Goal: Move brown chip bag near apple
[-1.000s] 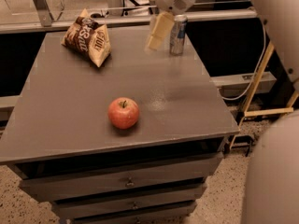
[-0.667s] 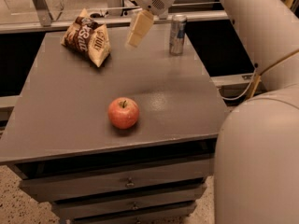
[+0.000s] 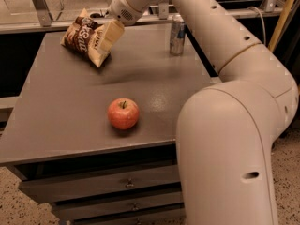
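Observation:
The brown chip bag [image 3: 84, 36] lies at the far left of the grey table top [image 3: 65, 107], dark brown and tan with white lettering. The red-orange apple [image 3: 123, 113] sits near the table's front middle, stem up. My gripper [image 3: 109, 37] hangs from the white arm reaching in from the right. It is just over the bag's right end, with its cream fingers [image 3: 111, 33] pointing down and overlapping the bag. The bag's right edge is hidden behind them.
A slim silver can [image 3: 177, 34] stands upright at the far right of the table. My large white arm [image 3: 225, 125] fills the right side of the view. Drawers [image 3: 117, 184] sit under the table front. A rail runs behind the table.
My gripper has moved left across the back of the table, from beside the silver can to the chip bag's right end. The bag, apple and can have not moved.

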Available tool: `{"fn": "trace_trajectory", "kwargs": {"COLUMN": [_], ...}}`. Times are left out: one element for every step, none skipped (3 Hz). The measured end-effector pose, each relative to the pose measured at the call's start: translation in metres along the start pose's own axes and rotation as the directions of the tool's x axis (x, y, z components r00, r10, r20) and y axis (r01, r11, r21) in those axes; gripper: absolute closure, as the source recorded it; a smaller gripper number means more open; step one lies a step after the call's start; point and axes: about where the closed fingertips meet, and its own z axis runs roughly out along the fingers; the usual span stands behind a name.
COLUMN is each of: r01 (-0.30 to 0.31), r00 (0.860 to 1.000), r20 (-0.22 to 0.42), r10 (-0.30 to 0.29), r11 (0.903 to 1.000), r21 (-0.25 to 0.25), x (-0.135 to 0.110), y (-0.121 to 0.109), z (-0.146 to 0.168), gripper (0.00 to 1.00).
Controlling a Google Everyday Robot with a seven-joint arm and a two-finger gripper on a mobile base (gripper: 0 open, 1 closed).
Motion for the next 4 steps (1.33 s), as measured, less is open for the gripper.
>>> {"fn": "trace_trajectory", "kwargs": {"r01": [-0.029, -0.050, -0.068, -0.082], "r00": [1.000, 0.998, 0.992, 0.986], "r20": [0.005, -0.029, -0.104, -0.145], "r10": [0.029, 0.049, 0.067, 0.082], "r11": [0.9995, 0.9987, 0.9977, 0.9966], "r21": [-0.008, -0.014, -0.005, 0.006], "x": [-0.015, -0.020, -0.008, 0.004], "y": [0.001, 0.005, 0.008, 0.007], "z": [0.039, 0.071, 0.099, 0.106], "gripper": [0.00, 0.16, 0.40, 0.62]}}
